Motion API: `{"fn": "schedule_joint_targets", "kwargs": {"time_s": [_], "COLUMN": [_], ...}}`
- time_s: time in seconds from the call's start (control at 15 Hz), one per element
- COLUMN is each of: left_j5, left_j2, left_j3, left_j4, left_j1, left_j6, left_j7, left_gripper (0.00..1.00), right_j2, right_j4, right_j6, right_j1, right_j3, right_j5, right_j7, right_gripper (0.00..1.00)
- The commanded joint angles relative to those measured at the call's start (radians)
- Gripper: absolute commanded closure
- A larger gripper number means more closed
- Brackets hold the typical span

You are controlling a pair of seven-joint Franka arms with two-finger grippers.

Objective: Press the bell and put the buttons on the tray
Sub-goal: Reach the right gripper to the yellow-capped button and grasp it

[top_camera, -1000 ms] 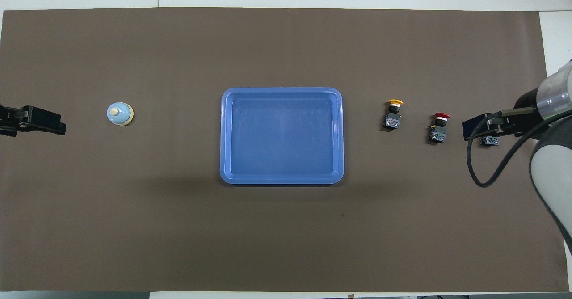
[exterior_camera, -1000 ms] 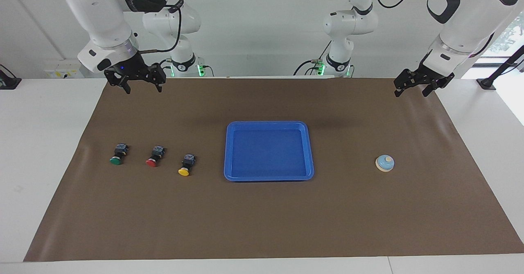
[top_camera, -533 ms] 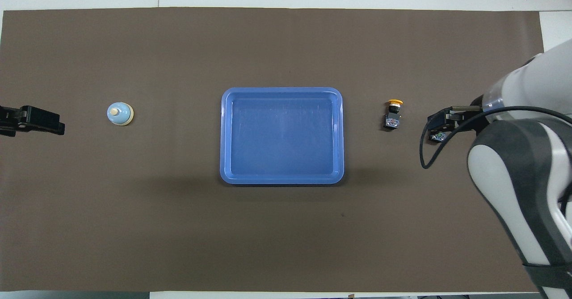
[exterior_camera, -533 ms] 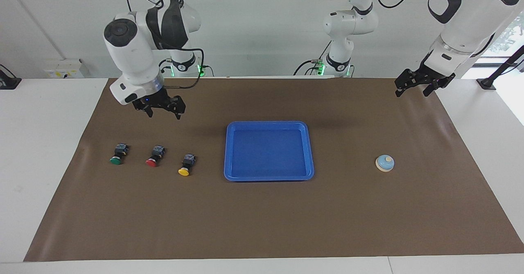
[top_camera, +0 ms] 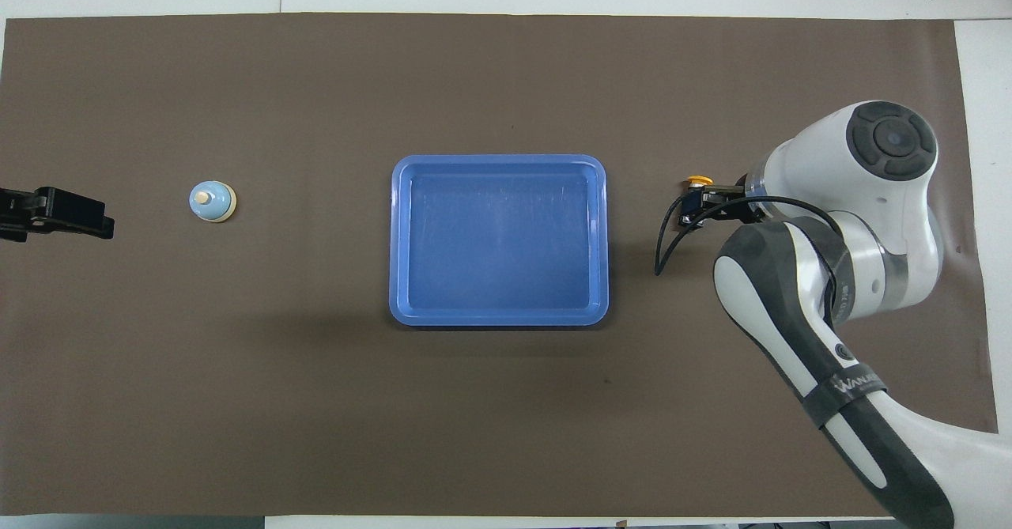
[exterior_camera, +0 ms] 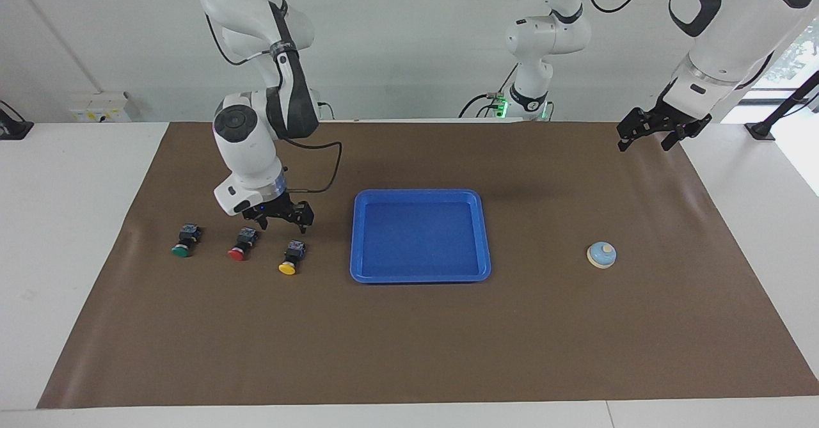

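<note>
Three buttons lie in a row on the mat toward the right arm's end: green [exterior_camera: 183, 241], red [exterior_camera: 242, 244] and yellow [exterior_camera: 292, 257]. My right gripper [exterior_camera: 285, 224] is open and hangs low over the red and yellow buttons, holding nothing. In the overhead view it [top_camera: 694, 206] covers the yellow button's body, with only the yellow cap [top_camera: 698, 180] showing; the arm hides the red and green ones. The blue tray [exterior_camera: 420, 193] sits mid-table with nothing in it. The light-blue bell [exterior_camera: 601, 254] stands toward the left arm's end. My left gripper [exterior_camera: 647, 139] is open and waits raised over its end of the mat.
A brown mat [exterior_camera: 409, 345] covers the table, with white tabletop [exterior_camera: 64, 223] around it. The right arm's cable [exterior_camera: 326, 172] loops down beside the tray. The tray [top_camera: 498, 160], the bell [top_camera: 213, 201] and the left gripper [top_camera: 59, 213] also show in the overhead view.
My right arm has swung from its end of the mat down and toward the tray, over the green and red buttons, to just above the yellow one. The left arm has barely moved.
</note>
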Motion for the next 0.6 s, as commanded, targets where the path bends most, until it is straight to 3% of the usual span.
{"fn": "schedule_joint_targets", "kwargs": {"time_s": [0.0,0.53], "left_j5": [0.000,0.000], "left_j2": [-0.004,-0.004], "left_j3": [0.000,0.000], "left_j4": [0.002,0.002], "left_j1": [0.005,0.005], "left_j6": [-0.006,-0.006], "left_j7": [-0.001,-0.001], "left_gripper": [0.00,0.00], "right_j2": [0.053,0.143], "right_j4": [0.004,0.030], "right_j6": [0.064,0.170], "right_j1": [-0.007,-0.005], "right_j3": [0.005,0.004], "right_j5": [0.006,0.005], "right_j7": [0.020,0.045], "right_gripper": [0.00,0.00]}}
